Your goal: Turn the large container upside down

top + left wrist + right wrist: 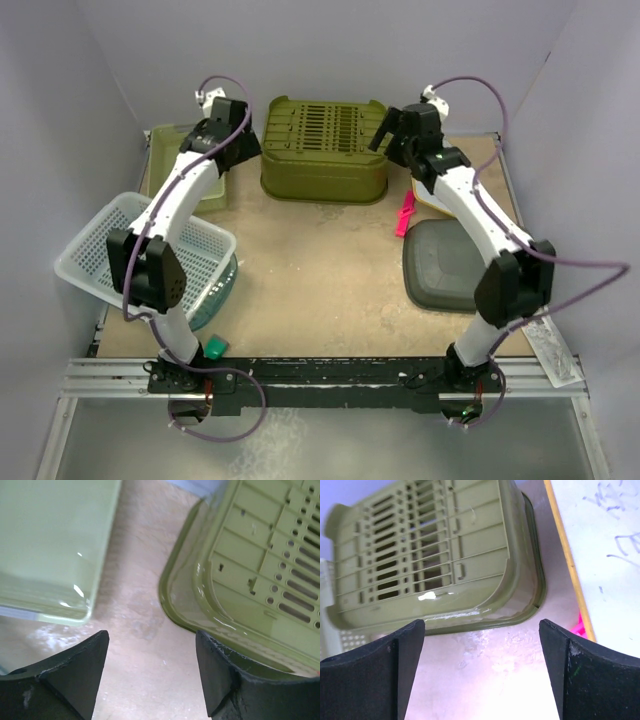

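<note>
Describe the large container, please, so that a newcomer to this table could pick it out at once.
Look at the far edge of the table, in the middle. The olive-green container sits there with its ribbed, slotted base facing up. It is darker and deeper than the pale green tray on its left.

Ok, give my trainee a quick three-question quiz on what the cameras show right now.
1. True or false: the large olive container sits with its slotted base facing up.
2. The left gripper and right gripper have jaws: A both open, B both shut, C one of each?
3. What colour is the small item between the container and the grey lid?
Key: 1 true; 2 A; 3 pink.
</note>
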Available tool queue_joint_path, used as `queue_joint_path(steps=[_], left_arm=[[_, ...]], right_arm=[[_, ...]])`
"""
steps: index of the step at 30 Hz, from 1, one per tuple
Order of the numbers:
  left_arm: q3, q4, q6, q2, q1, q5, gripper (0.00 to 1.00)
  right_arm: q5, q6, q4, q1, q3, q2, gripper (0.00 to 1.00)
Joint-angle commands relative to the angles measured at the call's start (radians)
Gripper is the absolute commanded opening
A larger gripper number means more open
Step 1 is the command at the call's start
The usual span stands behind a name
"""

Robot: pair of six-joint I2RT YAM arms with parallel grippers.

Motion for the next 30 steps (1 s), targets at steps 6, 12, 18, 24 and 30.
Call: queue_joint_path(steps=[6, 12, 18, 24, 30], left_arm=[[-0.004, 0.034, 0.294, 0.066, 0.028, -0.197, 0.71], [0.027, 0.086, 0.335, 0.157, 0.071, -0.180, 0.70], [0.075, 0.078, 0.347, 0.282, 0.129, -0.059, 0.64], [0.055, 0.138, 0.322, 0.326, 0.190, 0.084, 0.42], [0.079, 0.142, 0.311, 0.269, 0.188, 0.227, 0.05]], right_arm=[[-0.061, -0.050, 0.271, 0.003, -0.339, -0.343, 0.99], [-0.062, -0.060, 0.199, 0.003, -0.412, -0.428, 1.00], [-0.064, -0.071, 0.184, 0.003, -0.472, -0.528, 1.00], [-0.053, -0.088, 0.133, 0.003, -0.478, -0.576, 1.00], [-0.040, -0.089, 0.114, 0.003, -0.493, -0.624, 0.99]])
